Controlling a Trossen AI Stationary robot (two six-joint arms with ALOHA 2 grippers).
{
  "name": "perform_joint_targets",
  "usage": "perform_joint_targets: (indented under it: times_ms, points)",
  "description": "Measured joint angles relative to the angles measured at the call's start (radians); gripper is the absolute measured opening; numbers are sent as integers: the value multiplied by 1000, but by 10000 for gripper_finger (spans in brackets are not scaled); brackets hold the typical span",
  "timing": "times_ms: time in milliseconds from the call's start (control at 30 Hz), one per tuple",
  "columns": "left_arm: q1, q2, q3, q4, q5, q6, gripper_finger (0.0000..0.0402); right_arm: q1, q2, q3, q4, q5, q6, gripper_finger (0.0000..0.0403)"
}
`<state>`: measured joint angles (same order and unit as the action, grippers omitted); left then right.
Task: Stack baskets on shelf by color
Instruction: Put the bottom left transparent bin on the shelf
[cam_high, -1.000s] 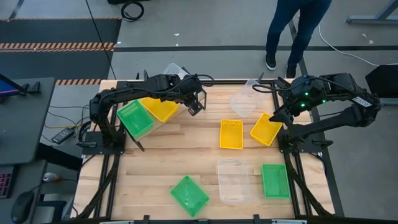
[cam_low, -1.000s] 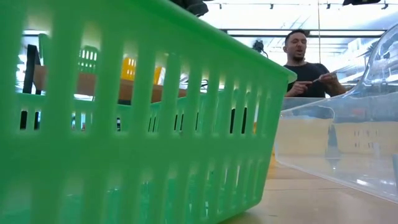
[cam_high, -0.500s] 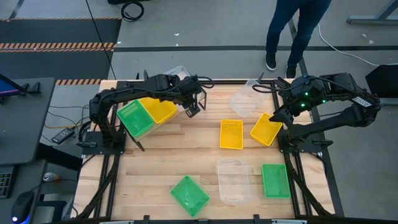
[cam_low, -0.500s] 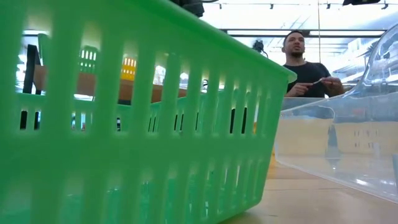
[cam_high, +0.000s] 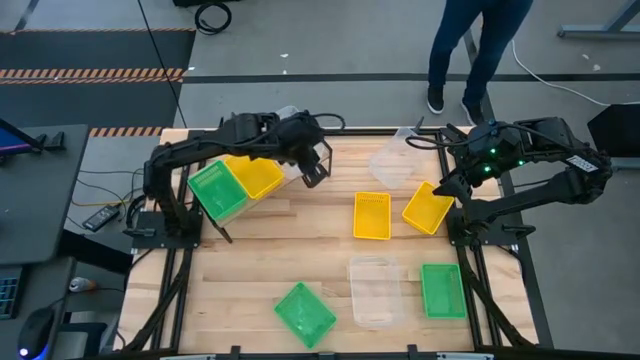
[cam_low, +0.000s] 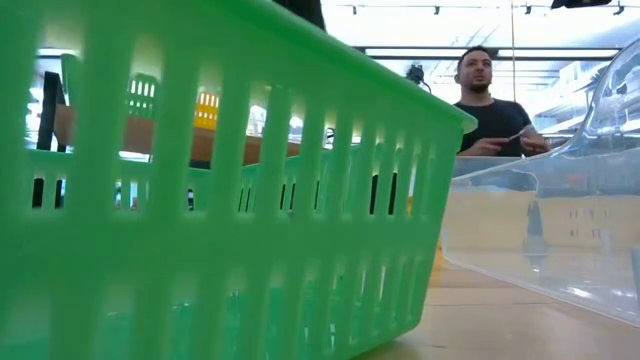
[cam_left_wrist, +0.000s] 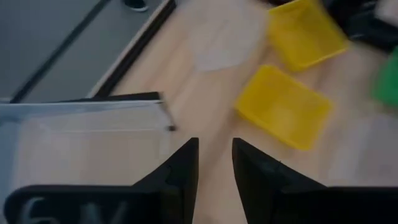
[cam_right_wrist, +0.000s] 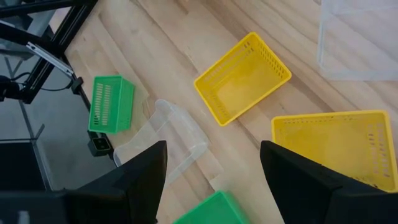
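Note:
On the slanted shelf (cam_high: 243, 205) at the table's far left lie a green basket (cam_high: 218, 190), a yellow basket (cam_high: 256, 175) and a clear basket (cam_high: 288, 116) (cam_left_wrist: 81, 140). My left gripper (cam_high: 316, 168) (cam_left_wrist: 215, 165) hangs above the shelf's right end, beside the clear basket, open a little with only bare wood between its fingers. My right gripper (cam_right_wrist: 214, 177) waits raised at the far right, open wide and holding nothing. On the table lie two yellow baskets (cam_high: 372, 215) (cam_high: 427, 207), two clear ones (cam_high: 398, 160) (cam_high: 374, 290) and two green ones (cam_high: 441, 290) (cam_high: 305, 313).
In the low view a green basket (cam_low: 200, 200) and a clear one (cam_low: 560, 230) fill the foreground. A person (cam_low: 495, 110) stands beyond the table's far edge. Bare tabletop (cam_high: 300, 240) lies between the shelf and the loose baskets.
My left gripper has risen above the shelf's right end and tipped a little. The clear basket on the shelf has shifted a little, and the baskets on the table lie as before.

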<state>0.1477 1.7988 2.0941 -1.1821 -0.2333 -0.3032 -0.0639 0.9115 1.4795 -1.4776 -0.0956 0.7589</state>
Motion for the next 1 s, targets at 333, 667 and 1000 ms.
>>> perform_joint_targets:
  times_ms: [333, 667, 1000]
  points:
    - [-116, -1, 23, -70, 11, -47, 91, 0, 0, 0, 2, 0, -18, 264]
    - [-75, 1, -153, 17, 10, -41, 90, 0, 0, 0, 3, 0, -19, 264]
    - [-36, 1, -225, 131, 11, 38, 86, 0, 0, 0, 3, 0, -7, 264]
